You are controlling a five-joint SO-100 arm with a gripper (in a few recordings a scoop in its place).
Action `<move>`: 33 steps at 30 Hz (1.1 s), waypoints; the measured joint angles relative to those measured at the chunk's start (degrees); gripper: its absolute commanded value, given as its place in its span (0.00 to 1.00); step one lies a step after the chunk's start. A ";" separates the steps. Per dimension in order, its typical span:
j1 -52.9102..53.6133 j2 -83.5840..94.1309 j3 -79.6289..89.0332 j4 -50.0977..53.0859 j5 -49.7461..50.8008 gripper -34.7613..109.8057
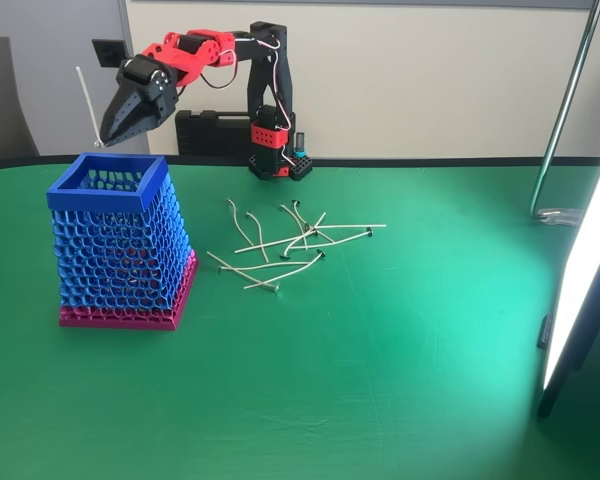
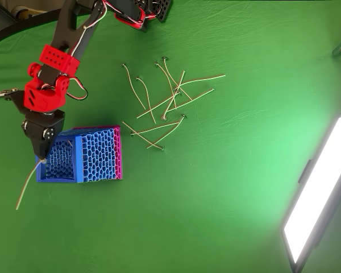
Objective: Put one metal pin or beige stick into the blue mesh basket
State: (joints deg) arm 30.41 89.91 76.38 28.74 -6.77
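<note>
In the overhead view the stick (image 2: 27, 185), thin, pale and slightly bowed, juts left and down from the gripper (image 2: 41, 158), whose tips are pinched on its head end; its long axis runs outward past the rim of the basket (image 2: 57, 178), on the left, so it likely needs tipping inward

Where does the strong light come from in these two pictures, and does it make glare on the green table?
In the fixed view a bright light panel stands at the right edge, overexposed to plain white; the green table near it looks paler. In the overhead view the same panel glows at lower right, with a washed-out patch of table beside it. The blue mesh basket stays sharp.
</note>
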 measured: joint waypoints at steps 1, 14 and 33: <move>-0.26 0.00 0.00 0.00 0.00 0.24; -1.58 0.97 3.08 -1.85 0.35 0.46; -1.41 4.92 4.66 -5.45 1.49 0.51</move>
State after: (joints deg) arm 29.00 94.83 81.04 23.29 -5.27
